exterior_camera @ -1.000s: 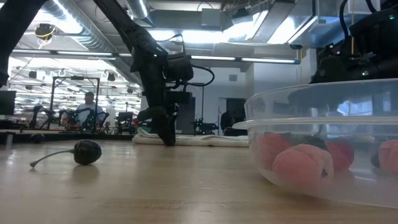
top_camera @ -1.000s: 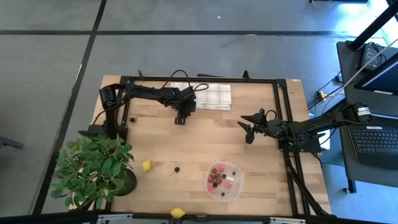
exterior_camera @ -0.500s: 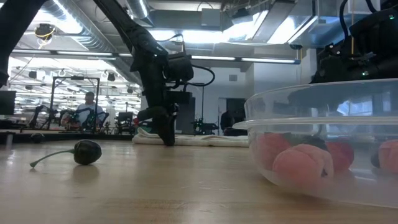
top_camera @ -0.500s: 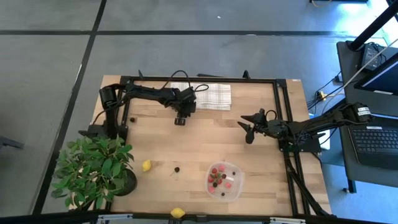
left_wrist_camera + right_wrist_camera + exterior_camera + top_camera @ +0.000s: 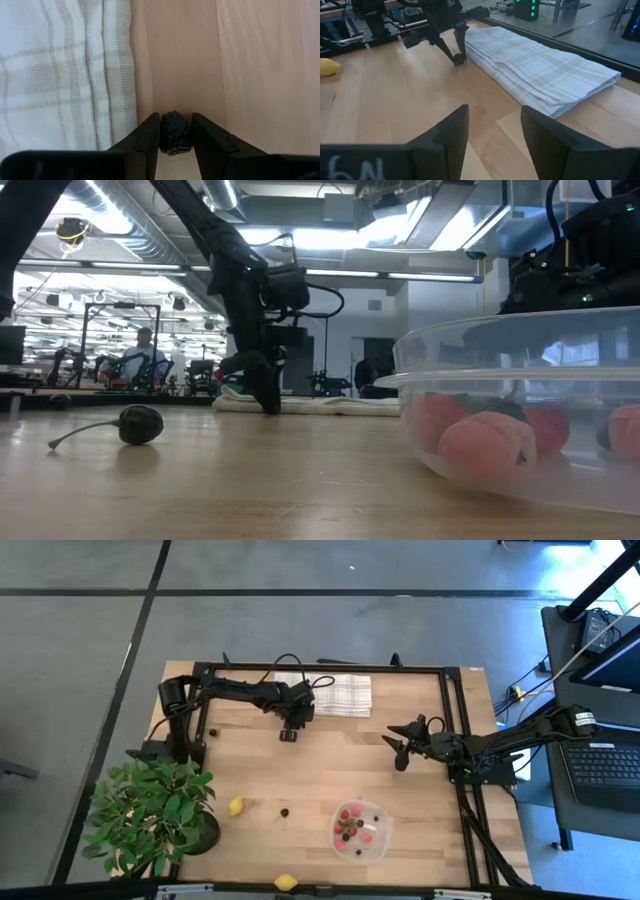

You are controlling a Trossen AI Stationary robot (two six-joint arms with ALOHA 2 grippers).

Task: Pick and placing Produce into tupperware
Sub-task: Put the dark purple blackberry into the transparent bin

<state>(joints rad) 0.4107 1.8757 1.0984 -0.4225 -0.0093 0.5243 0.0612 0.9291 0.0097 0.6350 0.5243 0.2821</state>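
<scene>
My left gripper point(image 5: 288, 734) points steeply down at the table's far middle, just in front of the checked cloth point(image 5: 335, 695), and is shut on a dark bumpy berry point(image 5: 175, 134). The clear tupperware point(image 5: 361, 829) stands near the front edge with several red and dark berries inside. On the wood lie two lemons point(image 5: 235, 805) point(image 5: 286, 882), a dark stemmed berry point(image 5: 285, 811) and another dark berry point(image 5: 214, 729). My right gripper point(image 5: 398, 748) waits open at the right side, holding nothing. My left gripper pinches the dark berry's two sides point(image 5: 167, 135) between its two fingers point(image 5: 149, 136). The fingers come from above, slanting down, right beside the cloth's folded edge point(image 5: 120, 90). The fingertips point(image 5: 268, 408) reach down to the tabletop; I cannot tell whether the berry is lifted.
A leafy potted plant point(image 5: 155, 815) fills the near left corner. The folded cloth lies at the far edge. Black frame rails point(image 5: 460, 740) run along the far and right sides. Bare wood stretches between the cloth and the tupperware.
</scene>
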